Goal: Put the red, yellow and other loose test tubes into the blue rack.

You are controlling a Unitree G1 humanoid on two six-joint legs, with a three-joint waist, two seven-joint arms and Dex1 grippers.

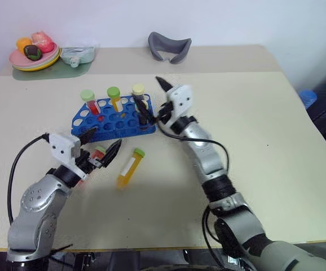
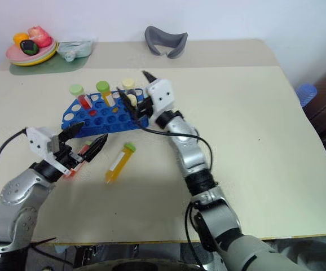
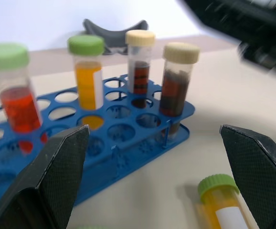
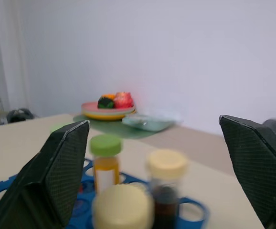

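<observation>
Lower left: left gripper [image 1: 100, 148], fingers wide apart, hovering over a red tube [image 1: 97, 153] lying on the table [image 1: 276, 147].
Centre: yellow tube [image 1: 130, 167] lying loose below the blue rack [image 1: 113, 119].
Rack: four capped tubes standing upright.
Rack's right end: right gripper [image 1: 153, 103], fingers spread, gripping nothing.

Head stereo pair overlooks table [image 1: 276, 169]; wrist cameras close, both sharing blue rack [image 3: 128, 152].
</observation>
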